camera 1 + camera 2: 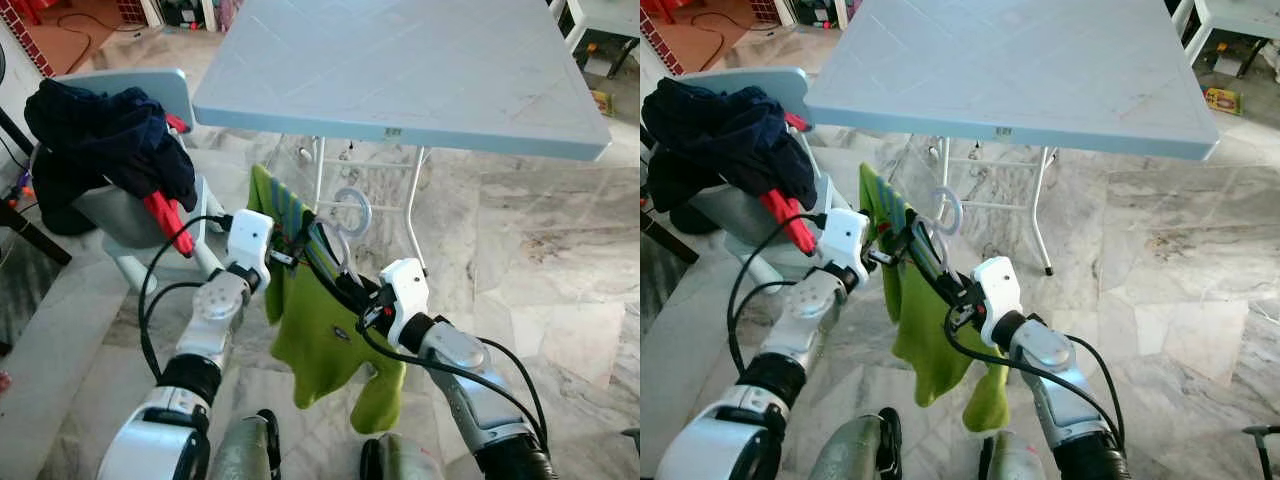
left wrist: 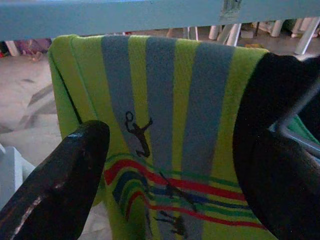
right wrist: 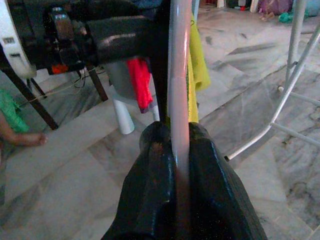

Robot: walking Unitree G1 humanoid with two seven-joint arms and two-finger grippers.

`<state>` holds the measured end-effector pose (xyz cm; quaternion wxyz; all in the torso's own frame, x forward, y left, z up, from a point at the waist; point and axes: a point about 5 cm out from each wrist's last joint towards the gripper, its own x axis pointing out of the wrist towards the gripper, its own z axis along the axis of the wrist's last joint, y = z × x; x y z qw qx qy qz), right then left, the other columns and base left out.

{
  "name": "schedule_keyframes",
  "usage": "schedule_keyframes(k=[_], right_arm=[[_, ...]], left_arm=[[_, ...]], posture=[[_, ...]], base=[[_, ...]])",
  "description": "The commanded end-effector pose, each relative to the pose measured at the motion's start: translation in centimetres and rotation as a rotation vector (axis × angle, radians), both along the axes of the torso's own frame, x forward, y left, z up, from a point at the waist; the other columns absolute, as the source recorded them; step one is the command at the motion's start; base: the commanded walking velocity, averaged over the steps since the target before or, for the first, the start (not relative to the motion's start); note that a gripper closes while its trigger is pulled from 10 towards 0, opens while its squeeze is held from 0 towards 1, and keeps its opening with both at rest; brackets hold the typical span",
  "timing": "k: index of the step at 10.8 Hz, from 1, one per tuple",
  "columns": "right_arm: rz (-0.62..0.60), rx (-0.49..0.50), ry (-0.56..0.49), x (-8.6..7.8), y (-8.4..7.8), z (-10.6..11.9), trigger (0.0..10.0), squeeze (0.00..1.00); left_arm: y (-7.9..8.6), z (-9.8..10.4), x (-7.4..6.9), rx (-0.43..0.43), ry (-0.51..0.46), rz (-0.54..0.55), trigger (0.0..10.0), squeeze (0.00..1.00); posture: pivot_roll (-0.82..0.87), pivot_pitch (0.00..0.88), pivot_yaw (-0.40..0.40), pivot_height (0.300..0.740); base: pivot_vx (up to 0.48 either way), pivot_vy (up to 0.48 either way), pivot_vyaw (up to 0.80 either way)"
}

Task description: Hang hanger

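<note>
My right gripper alone carries the load. My right gripper is pressed together on the thin pale plastic hanger, whose bar runs between its black fingers. My left gripper stands spread, one finger either side of the lime-green striped shirt that drapes from the hanger; I judge it has yet to grip the cloth. Hanger and shirt are held in the air in front of me, just below the near edge of the pale blue square plastic table, the hook uppermost. Left of them, dark clothes heap on a grey chair. Step in hand, as I judge it: fitting the shirt onto the hanger. Next, I must close my left gripper on the shirt and pull it over the hanger's free end.
</note>
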<state>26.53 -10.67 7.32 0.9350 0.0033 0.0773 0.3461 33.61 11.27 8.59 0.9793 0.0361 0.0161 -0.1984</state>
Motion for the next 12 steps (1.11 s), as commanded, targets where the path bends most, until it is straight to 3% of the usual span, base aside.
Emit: schedule_keyframes(k=[1, 3, 4, 5, 7, 10, 11, 12], right_arm=[[0.027, 0.005, -0.018, 0.0, 0.6, 0.1, 10.0, 0.00], [0.059, 0.023, -0.008, -0.3, 1.2, 0.1, 10.0, 0.00], [0.100, 0.013, 0.007, -0.8, 0.7, -0.1, 10.0, 0.00], [0.102, -0.004, 0.018, -1.0, -0.2, -0.3, 10.0, 0.00], [0.057, -0.044, 0.034, -1.0, -2.6, -0.5, 10.0, 0.00], [0.020, -0.089, 0.029, -0.6, -3.6, -0.5, 10.0, 0.00], [-0.083, -0.213, 0.034, 0.0, -5.4, -1.8, 10.0, 0.00], [-0.089, -0.234, 0.038, -0.1, -5.8, -2.0, 10.0, 0.00]], left_arm=[[0.2, 0.3, 0.2, -0.010, -0.005, 0.006, 10.0, 0.00], [-0.2, 0.1, 0.2, -0.002, 0.002, -0.012, 10.0, 0.00], [1.1, 0.0, 0.3, 0.047, -0.018, 0.032, 4.4, 0.00], [2.2, 0.0, 0.3, 0.044, -0.018, 0.070, 0.0, 0.00], [4.4, -0.6, 0.2, 0.064, 0.008, 0.159, 0.0, 0.00], [6.4, -0.4, 0.3, 0.104, -0.011, 0.245, 0.0, 0.00], [7.6, -0.1, 0.3, 0.128, -0.032, 0.300, 0.0, 0.00], [8.0, -0.2, 0.2, 0.135, -0.032, 0.323, 0.0, 0.00]], posture=[[-0.06, 0.127, 0.032, 0.740], [-0.07, 0.128, 0.032, 0.740], [-0.06, 0.128, 0.032, 0.740], [-0.06, 0.131, 0.031, 0.740], [-0.06, 0.133, 0.029, 0.740], [-0.06, 0.131, 0.022, 0.740], [-0.06, 0.130, 0.019, 0.740], [-0.05, 0.130, 0.017, 0.740]], base=[[0.000, 0.000, 0.00], [0.000, 0.000, 0.00], [0.000, 0.000, 0.00], [0.000, 0.000, 0.00], [0.000, 0.000, 0.00], [0.000, 0.000, 0.00], [0.000, 0.000, 0.00], [0.000, 0.000, 0.00]])
